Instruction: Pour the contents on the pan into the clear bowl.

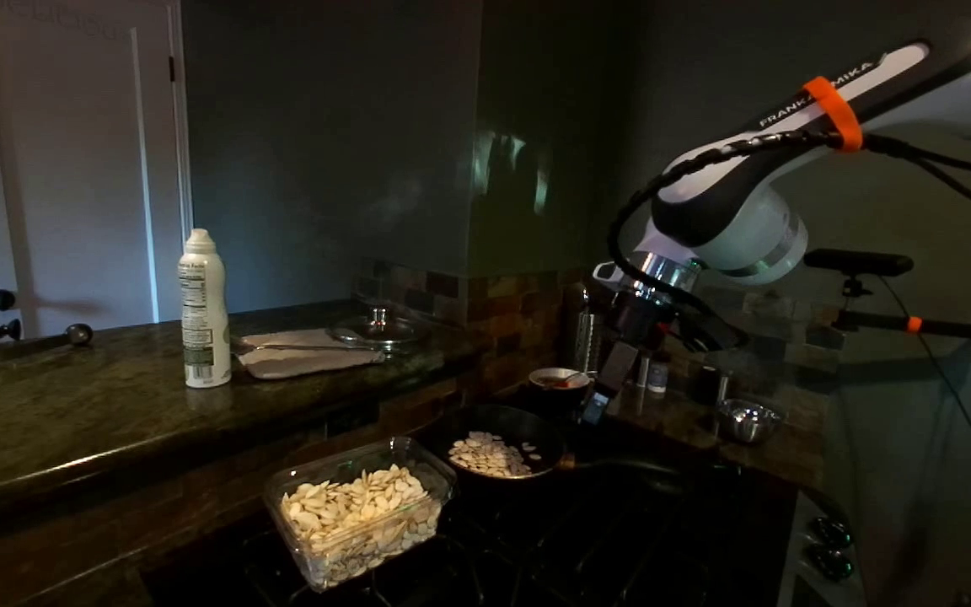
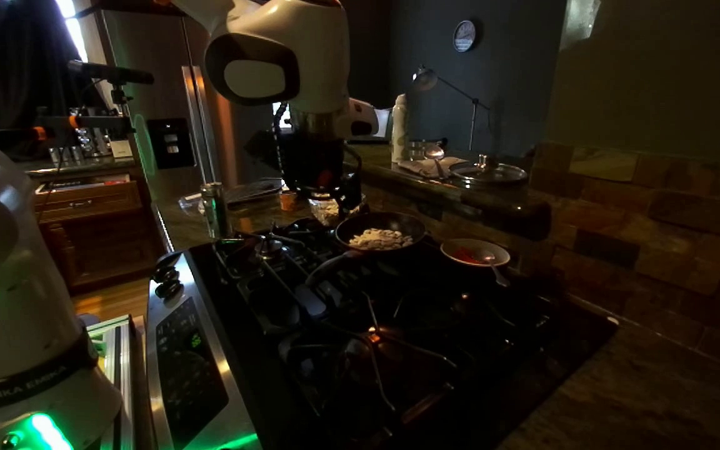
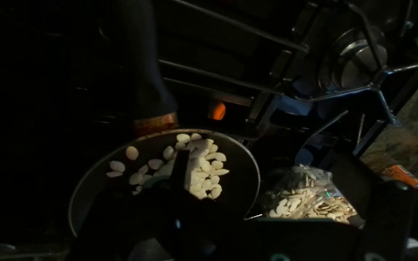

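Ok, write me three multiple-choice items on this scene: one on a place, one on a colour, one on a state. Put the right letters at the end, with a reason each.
1. Where is the clear tub in relation to the pan?
A) underneath it
B) inside it
C) beside it

2. What colour is the strap around the arm?
A) orange
B) blue
C) green

3. What state is the pan in?
A) covered
B) uncovered, with seeds in it
C) upside down

1: C, since an exterior view shows the tub next to the pan, neither in it nor under it.
2: A, as the strap stands out orange against the black and white arm in an exterior view.
3: B, because all three views show seeds lying in the open pan.
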You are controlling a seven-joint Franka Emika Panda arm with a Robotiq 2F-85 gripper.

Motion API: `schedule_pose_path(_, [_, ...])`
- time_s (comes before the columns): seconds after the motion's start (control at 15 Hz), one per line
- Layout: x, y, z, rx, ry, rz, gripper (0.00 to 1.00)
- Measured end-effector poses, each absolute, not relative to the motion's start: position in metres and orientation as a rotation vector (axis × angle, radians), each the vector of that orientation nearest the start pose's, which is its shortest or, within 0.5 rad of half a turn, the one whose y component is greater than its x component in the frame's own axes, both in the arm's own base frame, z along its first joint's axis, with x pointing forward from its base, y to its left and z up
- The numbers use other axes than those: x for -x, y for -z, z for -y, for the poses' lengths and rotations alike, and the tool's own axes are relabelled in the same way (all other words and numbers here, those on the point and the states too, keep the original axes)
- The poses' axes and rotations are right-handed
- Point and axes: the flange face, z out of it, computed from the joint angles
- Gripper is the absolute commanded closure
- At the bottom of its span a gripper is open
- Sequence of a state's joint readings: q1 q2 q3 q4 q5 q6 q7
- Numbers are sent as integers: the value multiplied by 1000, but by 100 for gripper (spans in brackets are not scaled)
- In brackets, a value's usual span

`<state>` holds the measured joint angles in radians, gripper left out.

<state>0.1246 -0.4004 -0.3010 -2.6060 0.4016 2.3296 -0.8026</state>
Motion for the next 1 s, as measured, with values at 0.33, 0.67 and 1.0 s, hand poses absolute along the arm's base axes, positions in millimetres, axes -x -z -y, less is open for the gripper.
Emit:
schedule_pose_path(0.33, [-401, -385, 80, 2736, 406, 577, 0])
schedule_pose_path(0.67, [-402, -382, 83, 2780, 502, 620, 0])
schedule_pose_path(1.0, [-391, -354, 81, 2846, 567, 632, 0])
